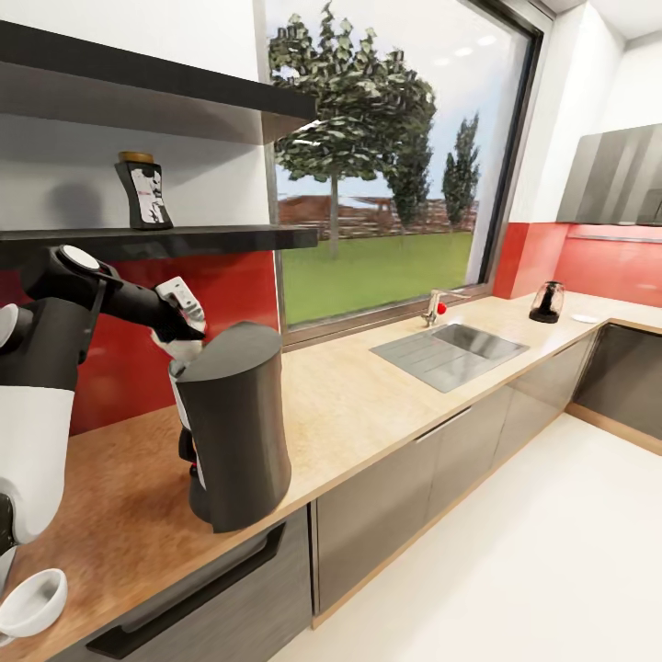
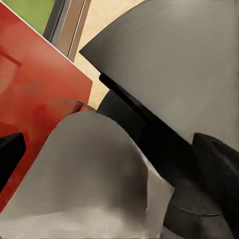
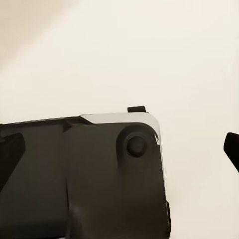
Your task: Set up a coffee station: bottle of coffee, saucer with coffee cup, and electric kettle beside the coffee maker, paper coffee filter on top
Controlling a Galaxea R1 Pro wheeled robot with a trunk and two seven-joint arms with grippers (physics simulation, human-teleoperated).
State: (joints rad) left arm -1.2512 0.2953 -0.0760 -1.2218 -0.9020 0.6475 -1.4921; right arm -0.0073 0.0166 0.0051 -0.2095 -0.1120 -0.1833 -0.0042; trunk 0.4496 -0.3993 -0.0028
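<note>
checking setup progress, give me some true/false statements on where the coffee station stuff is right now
1. The bottle of coffee stands on the kitchen shelf. True.
2. The electric kettle sits right beside the coffee maker. False: it is far along the countertop, past the sink.
3. The coffee cup rests on the coffee maker's top. False: it is on the countertop, near the front edge.
4. The left gripper is at the top of the coffee maker. True.

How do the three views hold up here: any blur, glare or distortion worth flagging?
Head view: wide-angle skew, the countertop and window frame lean; the bottle of coffee throws a soft shadow on the wall. Left wrist view: the coffee maker sits very close, edges soft and smeared. Right wrist view: pale, featureless backdrop, no glare.
</note>
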